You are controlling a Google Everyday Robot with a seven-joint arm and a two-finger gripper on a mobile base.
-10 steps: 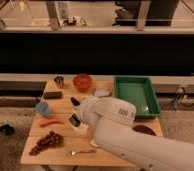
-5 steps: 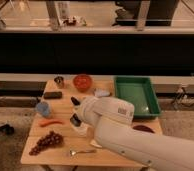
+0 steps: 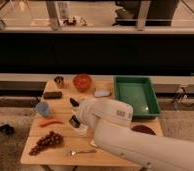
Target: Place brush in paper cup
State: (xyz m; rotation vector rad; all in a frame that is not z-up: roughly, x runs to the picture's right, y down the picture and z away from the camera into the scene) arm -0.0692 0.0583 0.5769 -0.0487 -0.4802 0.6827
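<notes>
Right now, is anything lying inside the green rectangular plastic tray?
No: the green rectangular plastic tray shows only its bare green floor, while the gripper is over the table's middle, left of it.

No legible txt, labels or nos. anywhere on items.

The white arm's tool point(image 3: 76, 121) hangs over a pale wooden tabletop point(image 3: 50, 156). Just under it sits something white. Left of it lie an orange carrot point(image 3: 50, 122), dark purple grapes point(image 3: 46, 142) and a light blue cup point(image 3: 43, 108). Off to its right sits a green tray point(image 3: 136, 95); beyond it, a red bowl point(image 3: 82, 81).
</notes>
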